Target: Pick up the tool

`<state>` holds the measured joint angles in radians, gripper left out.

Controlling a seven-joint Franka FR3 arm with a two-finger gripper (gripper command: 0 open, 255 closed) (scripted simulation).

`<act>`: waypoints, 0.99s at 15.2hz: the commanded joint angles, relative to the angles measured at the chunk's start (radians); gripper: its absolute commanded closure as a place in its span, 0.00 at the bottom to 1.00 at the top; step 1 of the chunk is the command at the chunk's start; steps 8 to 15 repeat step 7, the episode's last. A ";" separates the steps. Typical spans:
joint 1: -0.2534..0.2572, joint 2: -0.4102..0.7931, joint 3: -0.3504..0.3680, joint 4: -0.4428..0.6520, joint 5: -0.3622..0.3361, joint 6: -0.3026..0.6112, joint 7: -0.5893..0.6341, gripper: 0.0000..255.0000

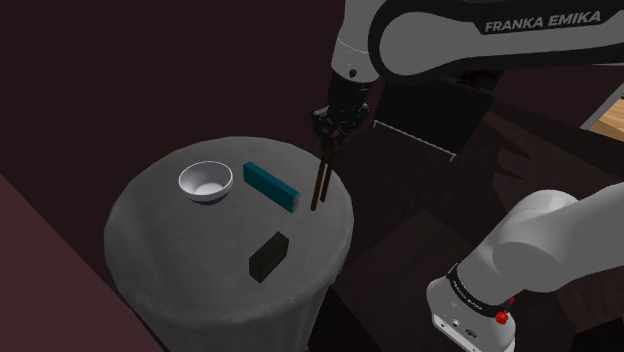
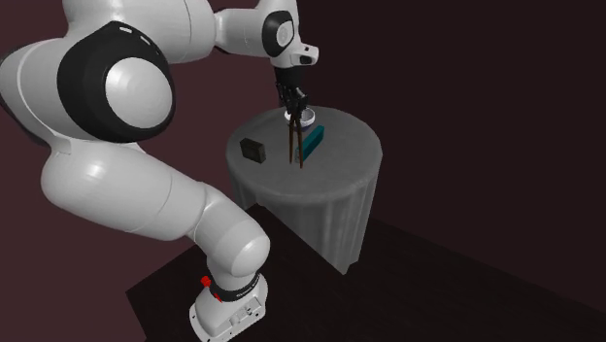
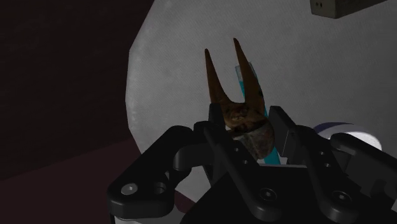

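Observation:
The tool (image 1: 320, 185) is a brown, rusty-looking pair of pincers with two long prongs. My gripper (image 1: 335, 125) is shut on its head, and the prongs hang straight down over the round grey table (image 1: 180, 290), close to the edge nearest the stand. In the second exterior view the tool (image 2: 294, 143) hangs below the gripper (image 2: 294, 105). In the wrist view the fingers (image 3: 283, 133) clasp the tool's head (image 3: 245, 124), and the gripper (image 3: 251, 137) points down at the table top. I cannot tell whether the prong tips touch the table.
A teal block (image 1: 270, 186) lies just beside the tool, and a white bowl (image 1: 205, 182) sits beyond it. A small black box (image 1: 268, 256) stands near the table's front edge. Dark floor surrounds the table, and a dark cabinet (image 1: 430, 115) stands behind the arm.

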<state>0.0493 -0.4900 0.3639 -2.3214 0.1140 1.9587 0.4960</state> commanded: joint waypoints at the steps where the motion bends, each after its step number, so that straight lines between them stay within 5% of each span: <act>1: -0.002 -0.002 -0.005 0.027 -0.002 -0.030 -0.002 1.00; 15: -0.004 -0.004 -0.011 0.081 -0.006 -0.085 -0.004 1.00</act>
